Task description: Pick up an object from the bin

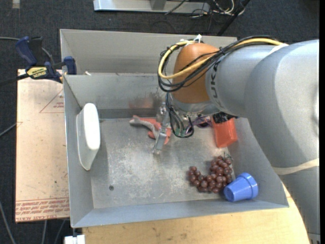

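My gripper (160, 142) hangs below the orange wrist cover, low over the bin floor near the middle of the back half. Right beside it on the left lies a pink and red curved thing (144, 122), like small tongs. Its red end touches or nearly touches the gripper; I cannot tell whether it is gripped. An orange-red block (224, 132) lies to the gripper's right, partly under the arm.
A white oblong dish-like thing (89, 134) leans on the bin's left wall. A bunch of dark red grapes (211, 175) and a blue cup on its side (241, 187) sit in the front right corner. The arm covers the back right.
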`<state>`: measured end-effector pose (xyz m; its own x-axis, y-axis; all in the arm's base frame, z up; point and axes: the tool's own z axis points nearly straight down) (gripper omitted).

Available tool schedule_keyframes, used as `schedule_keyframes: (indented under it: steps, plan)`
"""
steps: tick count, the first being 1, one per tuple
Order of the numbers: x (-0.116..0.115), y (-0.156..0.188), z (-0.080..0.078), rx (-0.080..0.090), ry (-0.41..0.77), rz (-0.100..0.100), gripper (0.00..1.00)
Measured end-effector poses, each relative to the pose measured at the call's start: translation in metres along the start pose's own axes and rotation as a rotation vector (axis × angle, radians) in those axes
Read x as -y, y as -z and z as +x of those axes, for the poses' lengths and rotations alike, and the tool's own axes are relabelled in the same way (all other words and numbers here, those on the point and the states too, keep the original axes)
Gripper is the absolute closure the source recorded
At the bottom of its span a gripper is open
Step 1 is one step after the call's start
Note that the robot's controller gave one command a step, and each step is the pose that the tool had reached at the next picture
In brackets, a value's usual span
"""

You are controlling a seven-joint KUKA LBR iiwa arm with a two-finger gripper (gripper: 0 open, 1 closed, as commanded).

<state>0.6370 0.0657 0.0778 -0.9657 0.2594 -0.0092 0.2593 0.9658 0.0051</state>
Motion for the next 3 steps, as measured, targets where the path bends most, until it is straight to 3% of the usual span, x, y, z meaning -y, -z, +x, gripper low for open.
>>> schedule_keyframes:
  steps: [1,3]
  plan:
    - [0.0181,-0.0044,-0.0045,0.011,0.048,-0.003,1.00]
    - [0.0182,-0.0020,-0.0040,0.010,0.048,-0.003,1.00]
